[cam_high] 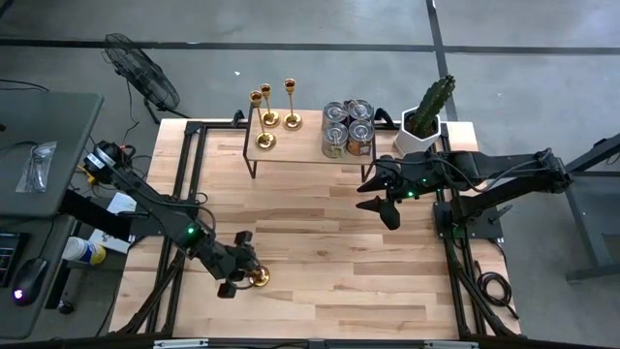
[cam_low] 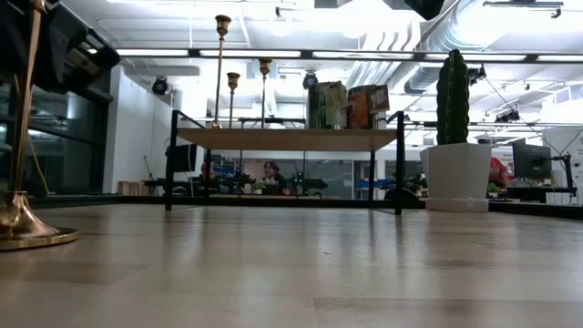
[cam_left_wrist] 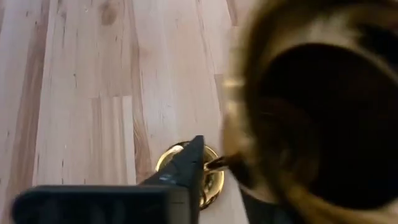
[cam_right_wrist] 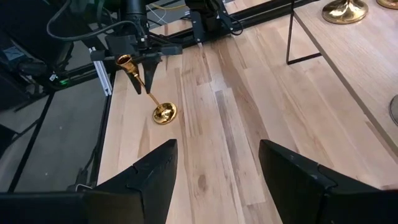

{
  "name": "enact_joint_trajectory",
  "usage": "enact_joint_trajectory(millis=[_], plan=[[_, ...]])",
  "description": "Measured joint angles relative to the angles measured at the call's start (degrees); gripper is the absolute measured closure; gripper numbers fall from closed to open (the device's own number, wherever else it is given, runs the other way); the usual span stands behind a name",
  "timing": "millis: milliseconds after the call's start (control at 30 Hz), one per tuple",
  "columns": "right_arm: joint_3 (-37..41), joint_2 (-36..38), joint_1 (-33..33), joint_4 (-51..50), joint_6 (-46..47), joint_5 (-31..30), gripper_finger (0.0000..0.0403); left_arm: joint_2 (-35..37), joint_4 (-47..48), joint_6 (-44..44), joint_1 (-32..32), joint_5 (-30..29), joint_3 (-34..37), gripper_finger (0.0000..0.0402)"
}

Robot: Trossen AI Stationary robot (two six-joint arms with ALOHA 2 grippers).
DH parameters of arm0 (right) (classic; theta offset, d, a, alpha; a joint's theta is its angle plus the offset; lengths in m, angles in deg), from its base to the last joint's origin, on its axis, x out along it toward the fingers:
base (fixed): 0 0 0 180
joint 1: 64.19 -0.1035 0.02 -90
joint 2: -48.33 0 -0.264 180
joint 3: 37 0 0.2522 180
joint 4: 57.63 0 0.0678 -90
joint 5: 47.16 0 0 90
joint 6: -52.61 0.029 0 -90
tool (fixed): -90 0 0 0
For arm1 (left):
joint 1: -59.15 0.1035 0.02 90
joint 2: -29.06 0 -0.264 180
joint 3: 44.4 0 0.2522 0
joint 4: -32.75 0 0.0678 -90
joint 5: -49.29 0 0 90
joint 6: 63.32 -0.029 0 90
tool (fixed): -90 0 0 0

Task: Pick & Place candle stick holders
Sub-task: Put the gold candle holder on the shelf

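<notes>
One gold candle stick holder (cam_right_wrist: 149, 93) stands on the table near its front left. Its cup (cam_right_wrist: 124, 60) is on top and its round base (cam_high: 259, 277) rests on the wood. My left gripper (cam_right_wrist: 143, 73) is closing on its stem. Three more candle stick holders (cam_high: 267, 118) stand on their bases on the low shelf (cam_high: 300, 145) at the far side. My right gripper (cam_high: 383, 202) hangs open above the table's right middle with nothing between its fingers (cam_right_wrist: 155, 177). My left gripper has the holder's thin stem (cam_right_wrist: 140, 78) between its two fingers, in the upper part just below the cup. The fingers slant down from the table's left side and lie across the stem. The holder stands nearly upright with its base (cam_low: 27, 232) on the table.
Several cans (cam_high: 347, 126) stand on the shelf's right part. A potted cactus (cam_high: 426, 116) is at the far right corner. Bare wood lies between the shelf and the front edge. Black frame rails run along both table sides.
</notes>
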Motion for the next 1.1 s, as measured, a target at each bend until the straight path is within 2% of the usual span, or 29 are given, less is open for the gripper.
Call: enact_joint_trajectory(millis=[133, 200, 433, 633, 767, 933, 1100], plan=[[0.00, 0.00, 0.00, 0.00, 0.08, -0.02, 0.0184, 0.00, -0.30, -0.20, 0.00, -0.36, 0.00, 0.0378], [0.00, 0.00, 0.00, 0.00, 0.13, -0.01, 0.0184, 0.02, -0.96, 0.05, 0.02, -0.14, -0.07, 0.0389], [0.00, 0.00, 0.00, 0.00, 2.61, -0.01, 0.0184, 0.00, -2.03, 0.07, 0.02, -0.94, -0.55, 0.0393], [0.03, 0.00, -1.56, 0.07, 2.95, -0.04, 0.0184, 0.01, -1.95, -3.33, 0.04, -9.62, -3.90, 0.0394], [2.81, 0.00, -3.32, 4.06, 3.44, 0.00, 0.0184, 0.00, -2.01, -4.87, 0.83, -15.30, -7.15, 0.0394], [7.51, -1.06, -5.71, 13.77, 6.06, -0.19, 0.0184, 0.00, -1.79, -4.46, 5.56, -15.51, -11.45, 0.0394], [8.31, -6.03, -8.54, 21.03, 5.36, -2.80, 0.0184, 0.00, -1.67, -4.42, 11.30, -13.86, -16.18, 0.0394]])
